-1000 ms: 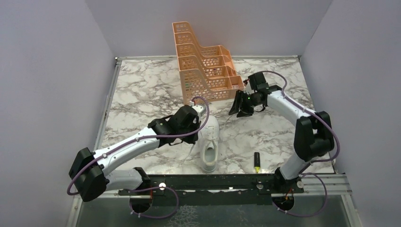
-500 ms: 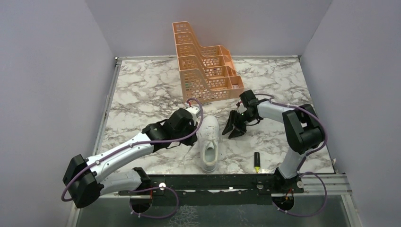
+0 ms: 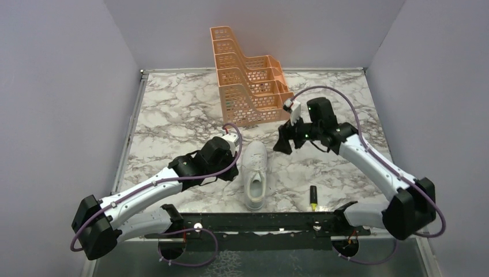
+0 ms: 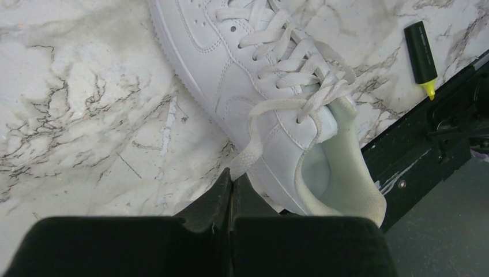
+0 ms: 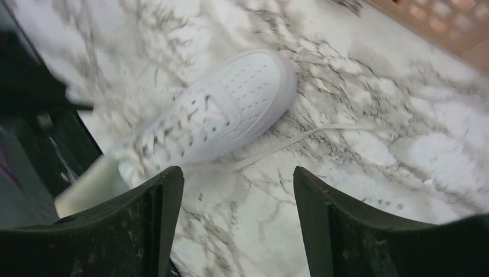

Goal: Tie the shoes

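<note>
The white sneaker point(image 3: 255, 173) lies on the marble table, toe toward the orange rack, laces loose. In the left wrist view my left gripper point(image 4: 232, 174) is shut on the end of the white lace point(image 4: 262, 130) that runs from the shoe's point(image 4: 230, 86) top eyelets, beside its heel. From above the left gripper point(image 3: 230, 168) sits at the shoe's left side. My right gripper point(image 3: 282, 143) is open and empty, hovering right of the toe. In the right wrist view point(image 5: 236, 184) it looks down on the shoe point(image 5: 225, 112) and the other lace point(image 5: 300, 138), lying loose on the table.
An orange tiered rack point(image 3: 248, 86) stands at the back, behind the shoe's toe; its corner shows in the right wrist view point(image 5: 455, 23). A black and yellow highlighter point(image 3: 313, 198) lies near the front rail point(image 3: 259, 222), right of the heel; it also shows in the left wrist view point(image 4: 422, 57).
The right arm has swung its elbow out to the right and lifted, its open gripper staying right of the toe. The left arm has drawn back a little toward the near left.
</note>
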Controlling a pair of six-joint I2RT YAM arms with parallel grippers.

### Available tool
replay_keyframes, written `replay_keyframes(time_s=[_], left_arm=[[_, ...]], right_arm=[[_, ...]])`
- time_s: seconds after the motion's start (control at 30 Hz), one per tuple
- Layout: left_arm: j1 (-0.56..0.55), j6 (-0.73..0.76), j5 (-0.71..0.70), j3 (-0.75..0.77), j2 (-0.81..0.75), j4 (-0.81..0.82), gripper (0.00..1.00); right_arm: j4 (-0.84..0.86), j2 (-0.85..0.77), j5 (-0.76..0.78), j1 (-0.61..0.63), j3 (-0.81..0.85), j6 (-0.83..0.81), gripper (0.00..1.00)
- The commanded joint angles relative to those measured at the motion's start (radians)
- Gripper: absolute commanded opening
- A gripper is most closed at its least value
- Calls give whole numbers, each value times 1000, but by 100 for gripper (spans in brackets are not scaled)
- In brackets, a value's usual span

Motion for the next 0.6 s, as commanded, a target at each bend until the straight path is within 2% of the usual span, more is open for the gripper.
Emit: replay_keyframes(time_s=[0.0,0.07,0.17,0.27,0.37,0.43,0.5,0.57], left_arm=[[2,-18,-24,-16,-29,40,0],[2,-26,-15,-22,-39,52,0],[3,-27,-2,-28,-48,67,0],[2,-29,5,-32,-55,66,0],[2,-27,12,-36,-70,63,0],[3,-24,12,-31,-76,51,0],[3,-25,14,-27,-80,46,0],[4,-30,13,-27,-77,47,0]], right_arm=[[4,-146,-62,109,-140,-546,82],[9,-153,-4,112,-161,-626,79],[15,-173,-30,112,-220,-813,78],[128,-191,-52,112,-296,-878,83],[144,-97,-72,112,-304,-945,83],[164,-45,-106,112,-307,-967,81],[268,-28,-125,112,-320,-911,82],[277,19,-147,115,-302,-901,82]])
